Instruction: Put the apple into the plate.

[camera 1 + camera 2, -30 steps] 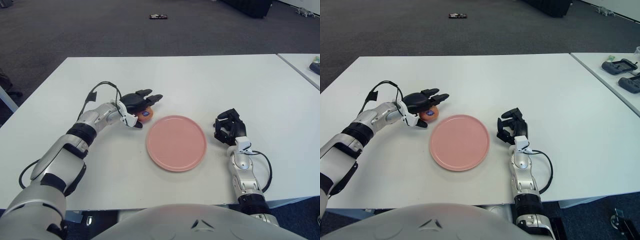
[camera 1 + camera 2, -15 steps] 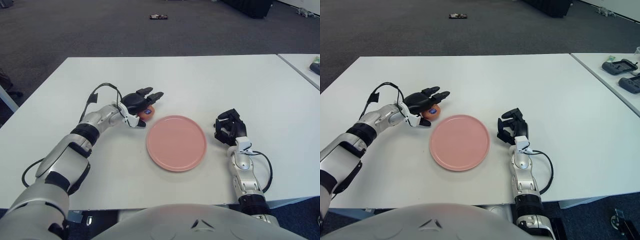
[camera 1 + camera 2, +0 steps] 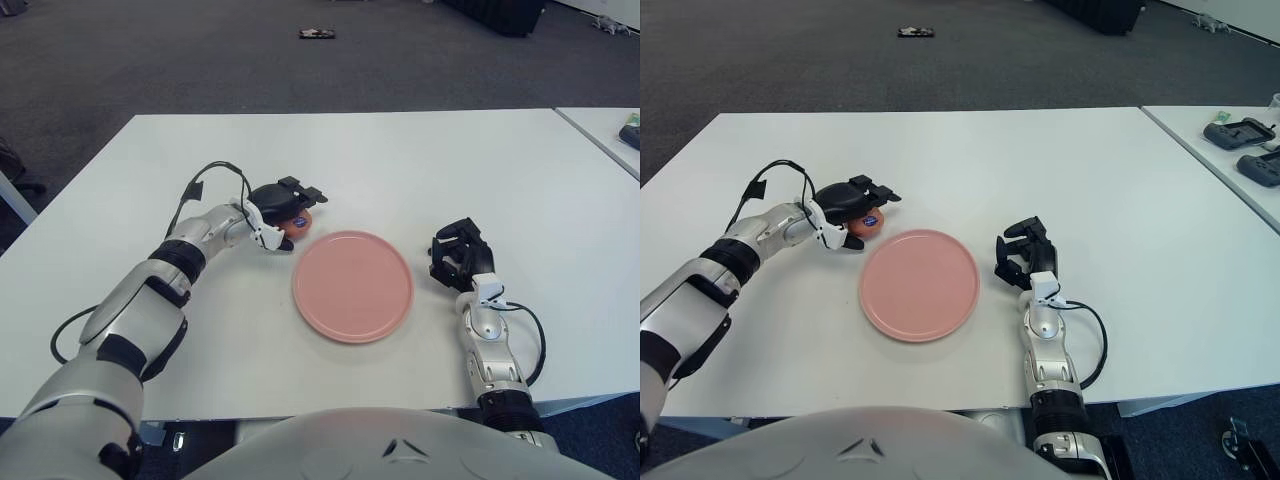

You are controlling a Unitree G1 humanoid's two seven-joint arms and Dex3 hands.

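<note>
Black fingers (image 3: 300,191) of the left hand (image 3: 278,203) are curling down over the apple (image 3: 297,222), which is sitting on the white table (image 3: 400,160) just beside the pink plate (image 3: 352,285). The right hand (image 3: 458,255), fingers curled and holding nothing, is showing right of the plate.

The scene is viewed from the robot's head, forward and down, by two eyes set slightly apart. The white counter (image 3: 400,160), the pink plate (image 3: 352,286) and both arms are shared by both views. Extra devices (image 3: 1240,135) at the far right are shown more fully in the right eye view.
</note>
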